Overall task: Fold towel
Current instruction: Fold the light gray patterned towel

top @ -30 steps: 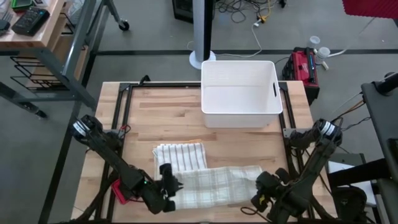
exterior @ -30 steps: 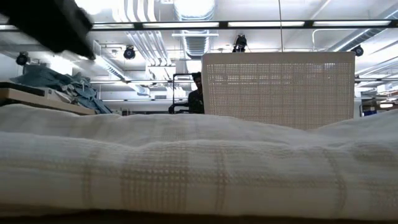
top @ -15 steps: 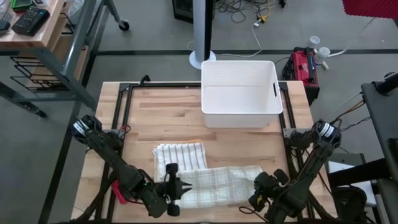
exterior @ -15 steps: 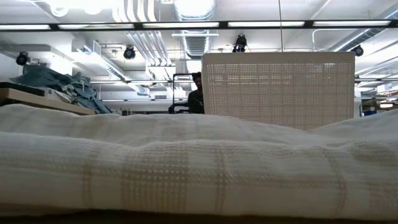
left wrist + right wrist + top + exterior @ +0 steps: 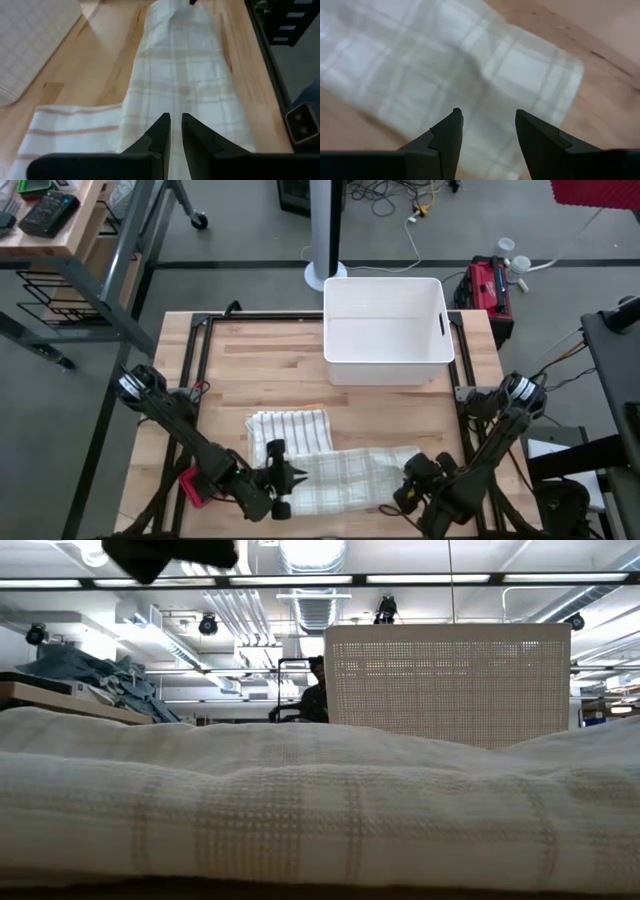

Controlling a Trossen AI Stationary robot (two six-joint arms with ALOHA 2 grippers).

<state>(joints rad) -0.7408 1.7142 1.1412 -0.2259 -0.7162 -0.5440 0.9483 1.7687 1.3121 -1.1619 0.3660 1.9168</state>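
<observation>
Grey concrete floor surrounds my workbench, with cables trailing near a white pillar base (image 5: 328, 277) and a red toolbox (image 5: 487, 288) off the far right corner. My light wooden tabletop (image 5: 265, 370) sits inside a black metal frame, and the large white rectangular plastic bin (image 5: 386, 330) rests at its far edge, right of centre. Nearer to me lies the pale checked woven towel (image 5: 345, 478), stretched flat along the near edge of the table in a long band; its left end overlaps a second, smaller white cloth with faint tan stripes (image 5: 290, 430) that lies just beyond it. From table height the towel fills the foreground, with the bin's perforated wall (image 5: 448, 682) rising behind it and a person (image 5: 314, 692) far off in the room. My left gripper (image 5: 172, 125) hovers over the towel's left end, its two dark fingers nearly together with only a thin slit between them, and nothing pinched. My right gripper (image 5: 485, 120) hangs over the towel's right end, its fingers spread well apart with the fabric visible between them, holding nothing. A small red object (image 5: 191, 488) lies beside my left arm at the table's near left edge.
</observation>
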